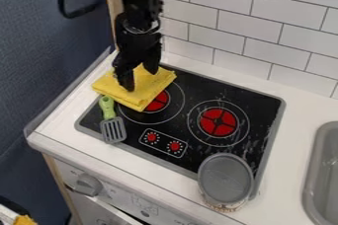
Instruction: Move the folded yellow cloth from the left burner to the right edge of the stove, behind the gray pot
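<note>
Tool (pixel 140 79), fingers spread, at folded yellow cloth (pixel 139 94); grasping stage, seemingly; next move calls for firm closure.

the cloth (pixel 139 94) is yellow, the spatula (pixel 113 130) green and grey.

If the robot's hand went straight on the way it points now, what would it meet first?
The hand points down at the folded yellow cloth, so that would come first. The fingertips may be touching it; the depth is unclear.
</note>
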Controlling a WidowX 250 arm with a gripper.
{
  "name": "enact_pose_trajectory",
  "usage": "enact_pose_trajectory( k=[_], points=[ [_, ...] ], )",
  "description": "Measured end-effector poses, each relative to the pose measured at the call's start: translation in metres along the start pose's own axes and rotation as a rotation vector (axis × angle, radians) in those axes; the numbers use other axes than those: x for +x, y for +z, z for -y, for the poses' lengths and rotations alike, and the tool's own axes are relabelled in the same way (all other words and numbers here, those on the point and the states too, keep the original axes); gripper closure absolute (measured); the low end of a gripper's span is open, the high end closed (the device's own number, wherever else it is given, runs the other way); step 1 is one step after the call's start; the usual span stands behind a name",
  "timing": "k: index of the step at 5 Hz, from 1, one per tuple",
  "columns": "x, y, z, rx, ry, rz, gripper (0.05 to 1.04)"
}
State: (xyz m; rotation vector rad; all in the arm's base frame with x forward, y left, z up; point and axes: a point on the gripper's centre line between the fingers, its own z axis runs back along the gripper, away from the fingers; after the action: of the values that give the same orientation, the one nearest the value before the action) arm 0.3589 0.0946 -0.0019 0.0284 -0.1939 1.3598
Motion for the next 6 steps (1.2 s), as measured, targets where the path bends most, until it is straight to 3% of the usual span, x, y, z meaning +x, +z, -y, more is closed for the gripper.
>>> enact_pose_trajectory(
  k=[1,4,6],
  points=[
    [-0.003,-0.004,0.004,-0.040,0.027,-0.029,0.084],
    [-0.028,-0.013,0.004,-0.021,0.054,-0.072,0.085],
    [-0.086,-0.006,0.031,-0.061,-0.065,-0.126,0.085]
  ],
)
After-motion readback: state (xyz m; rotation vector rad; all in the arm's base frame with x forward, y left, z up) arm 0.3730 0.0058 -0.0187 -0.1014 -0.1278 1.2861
